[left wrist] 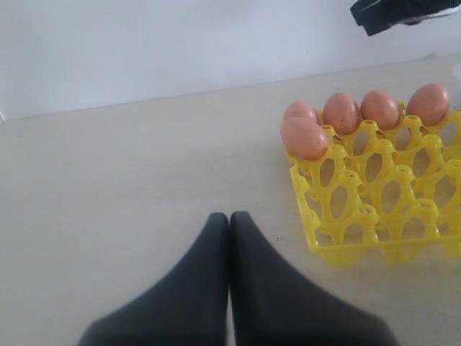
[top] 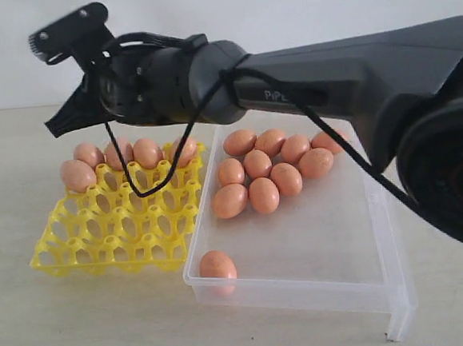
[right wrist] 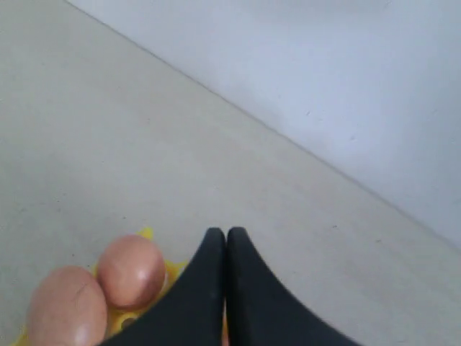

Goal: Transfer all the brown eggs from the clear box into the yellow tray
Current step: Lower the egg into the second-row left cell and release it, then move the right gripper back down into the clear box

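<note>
Beige table; right pincer closed, empty (over yellow tray).

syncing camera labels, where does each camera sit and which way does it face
Exterior: raised above the table, facing the wall; sees yellow tray, clear box, right arm with right gripper shut.
Left wrist: above bare table beside the tray, looking past the shut left gripper.
Right wrist: over the tray's corner, facing the wall; shut gripper, two eggs.
Shared: exterior and left wrist both show five eggs in the tray.
</note>
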Robot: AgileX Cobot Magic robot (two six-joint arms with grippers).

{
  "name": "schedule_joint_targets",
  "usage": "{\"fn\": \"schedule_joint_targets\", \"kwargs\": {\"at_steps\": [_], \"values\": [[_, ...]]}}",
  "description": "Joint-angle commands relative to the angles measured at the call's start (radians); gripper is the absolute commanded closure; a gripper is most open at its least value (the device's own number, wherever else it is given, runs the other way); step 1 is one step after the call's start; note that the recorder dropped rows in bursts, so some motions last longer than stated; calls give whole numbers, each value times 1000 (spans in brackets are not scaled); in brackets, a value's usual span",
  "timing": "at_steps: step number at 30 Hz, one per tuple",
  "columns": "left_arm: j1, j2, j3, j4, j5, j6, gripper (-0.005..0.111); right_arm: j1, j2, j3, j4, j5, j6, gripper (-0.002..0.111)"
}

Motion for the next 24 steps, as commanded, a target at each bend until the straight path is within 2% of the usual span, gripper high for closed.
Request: {"fn": "schedule_joint_targets", "kwargs": {"at_steps": [1,6,10,14,19,22,24], "values": [[2,-2,3,-3,-14,-10,111,113,-79,-6,1,170,-212,109],[2,-2,3,-3,-14,-10,111,169,-121,16,-18,440,-209,109],[2,-2,3,-3,-14,-10,111,171,-220,155,-74,494,-120,109],[2,-2,3,-3,-14,-10,111,171,-407,348,-124,444,-10,109],[2,-2,3,-3,-14,-10,111,171,-682,604,-134,261,42,109],[2,-2,3,-3,-14,-10,111,150,-838,721,-85,245,42,109],[2,-2,3,-3,-14,-10,111,110,-920,780,39,248,31,109]]}}
